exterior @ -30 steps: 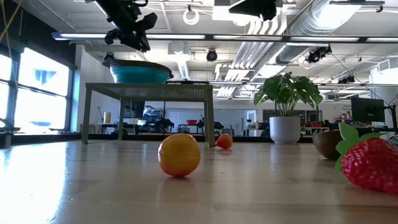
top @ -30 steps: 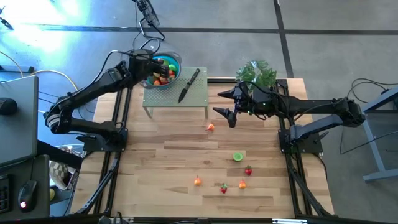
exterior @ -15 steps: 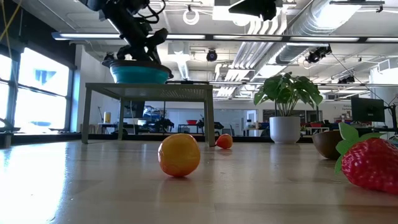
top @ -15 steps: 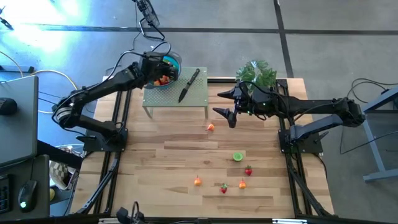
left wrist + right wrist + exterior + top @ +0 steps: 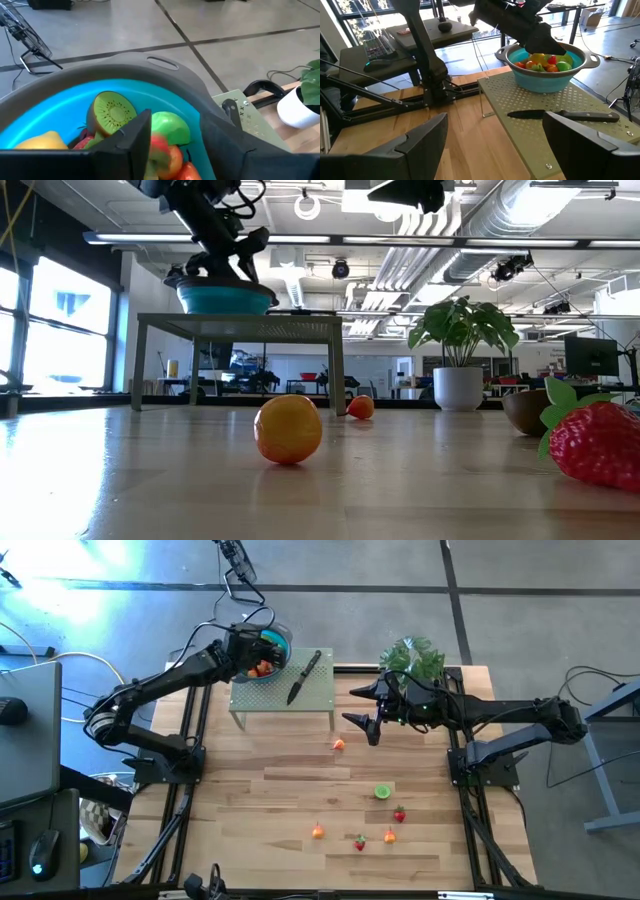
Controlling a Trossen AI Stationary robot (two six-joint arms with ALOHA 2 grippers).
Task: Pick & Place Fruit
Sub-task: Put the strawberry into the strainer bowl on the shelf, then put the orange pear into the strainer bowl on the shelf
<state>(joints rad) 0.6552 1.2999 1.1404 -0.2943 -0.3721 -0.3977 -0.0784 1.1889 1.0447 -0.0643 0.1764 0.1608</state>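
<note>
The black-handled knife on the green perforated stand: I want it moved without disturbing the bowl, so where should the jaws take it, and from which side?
Grip the black-handled knife by its handle, the end farther from the blue bowl, coming straight down from above. It lies flat and diagonal on the green perforated stand, so closing across the narrow handle looks safest.

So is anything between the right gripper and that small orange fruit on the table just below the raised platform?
Nothing visible. The right gripper hangs open over bare wood, with the small orange fruit lying in the open; the platform stands off to one side.
</note>
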